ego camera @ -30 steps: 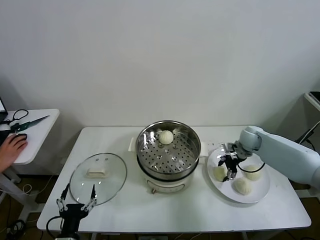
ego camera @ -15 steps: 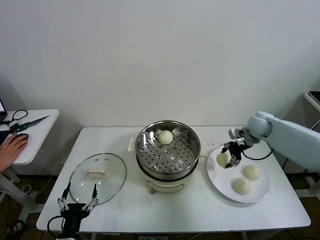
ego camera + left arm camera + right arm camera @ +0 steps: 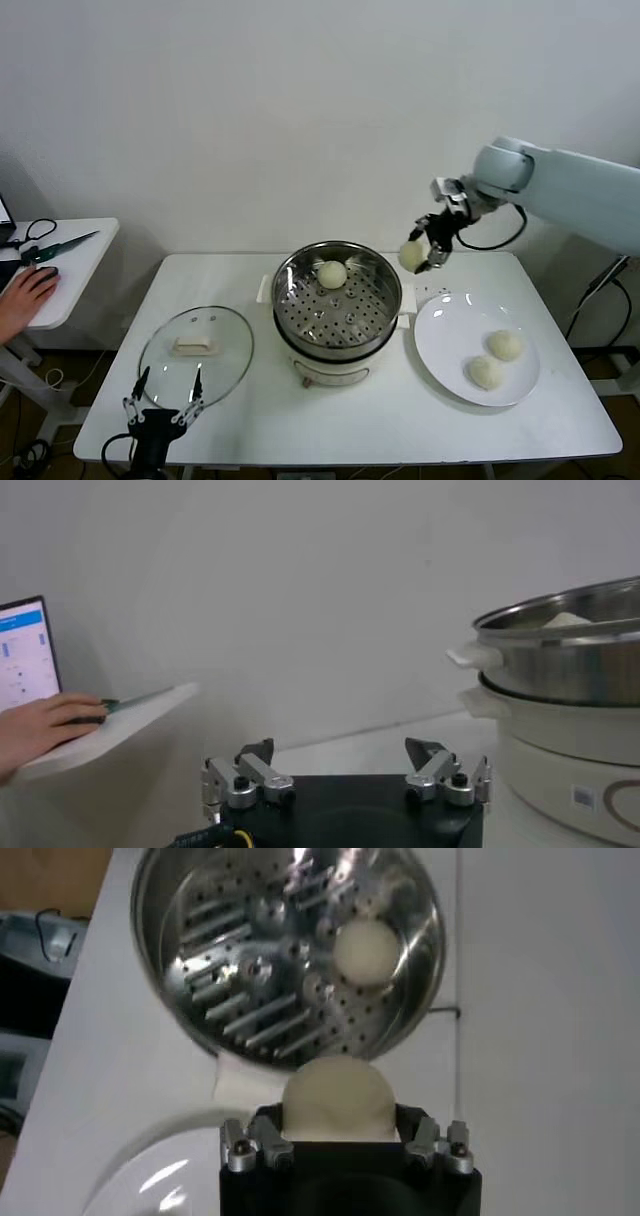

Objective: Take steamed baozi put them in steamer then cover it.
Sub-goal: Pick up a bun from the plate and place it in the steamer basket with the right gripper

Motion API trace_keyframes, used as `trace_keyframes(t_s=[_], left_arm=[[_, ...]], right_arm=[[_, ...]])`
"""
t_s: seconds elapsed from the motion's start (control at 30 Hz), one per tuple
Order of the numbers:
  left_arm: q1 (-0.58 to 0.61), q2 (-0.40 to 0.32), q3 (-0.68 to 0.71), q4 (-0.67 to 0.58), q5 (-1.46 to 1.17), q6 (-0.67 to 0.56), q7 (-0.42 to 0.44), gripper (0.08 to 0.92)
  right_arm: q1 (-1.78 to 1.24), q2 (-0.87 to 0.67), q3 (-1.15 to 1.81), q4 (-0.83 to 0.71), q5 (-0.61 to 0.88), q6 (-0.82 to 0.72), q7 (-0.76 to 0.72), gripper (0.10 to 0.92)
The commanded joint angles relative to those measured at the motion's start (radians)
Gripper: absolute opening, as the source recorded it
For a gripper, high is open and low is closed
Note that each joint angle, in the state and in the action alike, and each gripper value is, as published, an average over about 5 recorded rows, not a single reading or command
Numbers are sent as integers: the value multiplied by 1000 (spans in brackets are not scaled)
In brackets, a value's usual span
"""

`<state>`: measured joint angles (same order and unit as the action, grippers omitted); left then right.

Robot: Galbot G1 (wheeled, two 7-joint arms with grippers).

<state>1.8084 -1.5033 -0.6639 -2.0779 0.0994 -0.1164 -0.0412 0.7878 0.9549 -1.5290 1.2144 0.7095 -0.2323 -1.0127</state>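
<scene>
My right gripper (image 3: 424, 252) is raised above the table, just right of the steamer (image 3: 337, 297), shut on a cream-white baozi (image 3: 411, 256); the held baozi (image 3: 336, 1098) fills the space between its fingers. One baozi (image 3: 332, 274) lies at the back of the steamer's perforated basket (image 3: 290, 953). Two more baozi (image 3: 505, 345) (image 3: 486, 373) rest on the white plate (image 3: 450, 330). The glass cover (image 3: 196, 355) with its cream handle lies flat on the table to the left. My left gripper (image 3: 163, 401) waits open at the table's front left edge, its fingers (image 3: 250, 770) spread with nothing between them.
A side table (image 3: 70, 265) at the far left holds scissors (image 3: 45, 248), and a person's hand (image 3: 22, 298) rests there on a mouse. A laptop screen (image 3: 24, 652) stands beside it. The white wall runs behind the table.
My right gripper lifted a baozi off the plate and carried it up and left toward the steamer. The plate holds one baozi fewer. The left gripper barely moved.
</scene>
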Motion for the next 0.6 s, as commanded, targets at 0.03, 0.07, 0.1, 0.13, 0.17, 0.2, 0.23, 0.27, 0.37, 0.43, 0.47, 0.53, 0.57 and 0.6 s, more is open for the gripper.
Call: trace_keyframes(t_s=[0.03,0.07,0.1,0.13,0.17,0.2,0.23,0.27,0.37,0.43,0.47,0.53,0.57,0.6], left_arm=[[5,2,2,-6,-7,-3,2,823],[6,2,1,-7,-8,-4,1,823],[7,1,1,-8,-8,-5,1,823],[8,0,0,-8,-8,-6,1,823],[10,0,0,-8,-9,-8,0,823],[11,0,0,-8,-9,-9,0,823],[12,-1,0,-8,-9,-10,0,823],[13,0,-1,-8,-9,-11,0,823],[13,-2,-2,-9,-9,-8,-2,823],[10,-5,-2,-11,-9,-5,-2,823],[9,-8,-2,-11,-9,-5,-2,823],[7,-11,-3,-11,-6,-5,-2,823],[6,-12,-4,-11,-4,-5,-2,823],[5,-12,-5,-10,-2,-5,-2,823]], right_arm=[[55,211,-39,-11,137,-46,49,712],[44,236,-38,-19,140,-49,55,712],[32,262,-38,-27,141,-51,60,712],[21,283,-39,-35,141,-52,65,712],[10,302,-40,-43,140,-54,68,712],[-4,321,-41,-52,138,-55,72,712],[-17,340,-43,-62,136,-56,76,712],[-29,357,-45,-72,135,-58,79,713],[-64,405,-59,-104,127,-60,86,713],[-91,437,-68,-130,117,-60,89,712],[-104,450,-70,-142,112,-60,92,712],[-131,473,-74,-162,104,-60,98,712],[-141,481,-77,-168,102,-60,100,712],[-151,488,-79,-173,100,-60,102,712]])
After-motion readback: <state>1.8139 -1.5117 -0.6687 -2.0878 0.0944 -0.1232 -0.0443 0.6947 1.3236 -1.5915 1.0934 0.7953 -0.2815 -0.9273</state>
